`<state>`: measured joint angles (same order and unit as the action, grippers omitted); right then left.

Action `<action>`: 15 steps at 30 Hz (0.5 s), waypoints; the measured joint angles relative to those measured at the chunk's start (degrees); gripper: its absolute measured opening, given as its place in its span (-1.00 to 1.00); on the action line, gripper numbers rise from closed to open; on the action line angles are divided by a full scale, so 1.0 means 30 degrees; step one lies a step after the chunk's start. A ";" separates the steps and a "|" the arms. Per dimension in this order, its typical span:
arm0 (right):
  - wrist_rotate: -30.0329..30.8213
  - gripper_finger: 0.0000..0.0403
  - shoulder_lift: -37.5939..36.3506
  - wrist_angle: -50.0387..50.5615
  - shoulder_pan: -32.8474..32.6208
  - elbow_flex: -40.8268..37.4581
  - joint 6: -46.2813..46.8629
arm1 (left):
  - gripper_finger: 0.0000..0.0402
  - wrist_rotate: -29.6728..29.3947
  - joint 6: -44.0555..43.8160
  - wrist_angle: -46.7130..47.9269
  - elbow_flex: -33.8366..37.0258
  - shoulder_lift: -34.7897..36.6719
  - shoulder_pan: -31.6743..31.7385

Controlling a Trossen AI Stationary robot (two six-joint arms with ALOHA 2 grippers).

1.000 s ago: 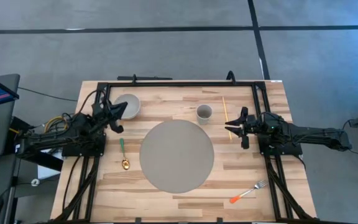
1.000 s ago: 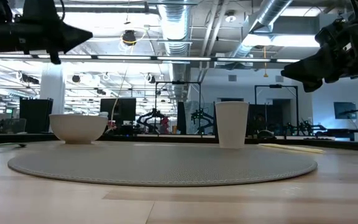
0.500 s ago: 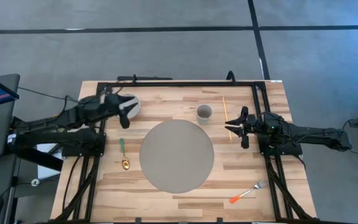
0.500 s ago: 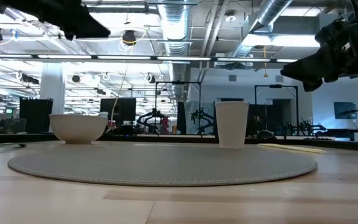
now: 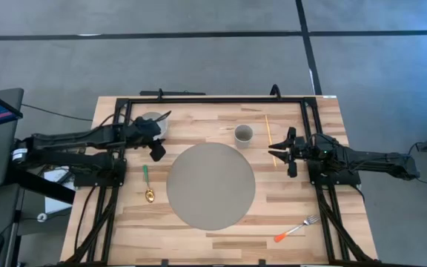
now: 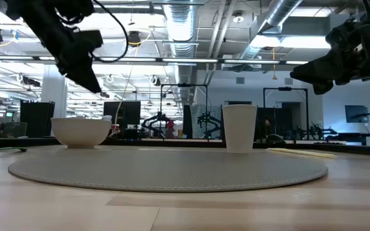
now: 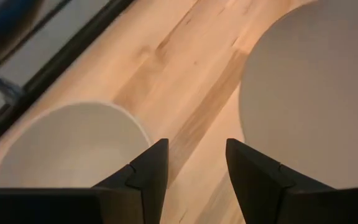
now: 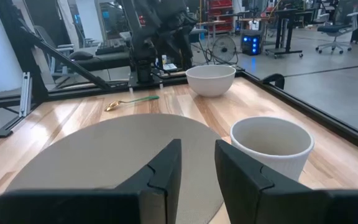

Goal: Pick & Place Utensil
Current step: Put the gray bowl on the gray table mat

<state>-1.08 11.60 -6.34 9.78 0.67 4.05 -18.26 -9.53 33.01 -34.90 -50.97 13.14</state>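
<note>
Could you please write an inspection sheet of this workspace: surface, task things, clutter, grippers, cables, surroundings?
Surface: wooden table, round grey mat in the middle.
Job's things: green-handled spoon left of the mat; orange-handled fork near right; chopsticks far right.
Clutter: bowl, cup.
Grippers: left gripper open, raised beside the bowl; right gripper open, empty, by the chopsticks.
Cables: bundle at the left arm base.
Surroundings: grey floor, workshop behind.
</note>
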 joint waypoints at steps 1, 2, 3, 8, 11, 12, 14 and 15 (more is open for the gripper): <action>0.0000 -0.55 0.0004 -0.0009 0.0000 0.0000 0.0009 | -0.19 -0.0004 -0.0396 -0.0010 0.0002 -0.0342 0.0051; 0.0002 -0.55 0.0000 -0.0009 0.0000 0.0000 0.0009 | -0.19 -0.0038 -0.0659 -0.0020 0.0002 -0.0740 0.0053; 0.0000 -0.55 0.0003 -0.0009 0.0000 0.0000 0.0014 | -0.18 -0.0058 -0.0912 -0.0007 0.0005 -0.1134 0.0053; 0.0007 -0.55 0.0002 -0.0009 0.0000 0.0000 0.0011 | -0.19 -0.1047 -0.1442 -0.0382 0.0009 -0.3172 0.0057; 0.0007 -0.55 0.0005 -0.0009 0.0000 0.0000 0.0009 | -0.20 -0.1445 -0.1498 -0.0588 0.0009 -0.4503 0.0246; 0.0007 -0.55 0.0006 -0.0010 0.0000 0.0000 0.0009 | -0.20 -0.1470 -0.1498 -0.0586 0.0009 -0.4951 0.0362; 0.0007 -0.55 0.0003 -0.0009 0.0000 0.0000 0.0009 | -0.20 -0.1897 -0.1594 -0.0793 0.0009 -0.5771 0.0674; 0.0007 -0.55 0.0000 -0.0009 0.0000 0.0000 0.0009 | -0.20 -0.2494 -0.1743 -0.0840 0.0009 -0.6144 0.0896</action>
<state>-1.06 11.60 -6.37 9.78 0.67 4.08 -25.74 -14.76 30.49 -34.87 -69.40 15.83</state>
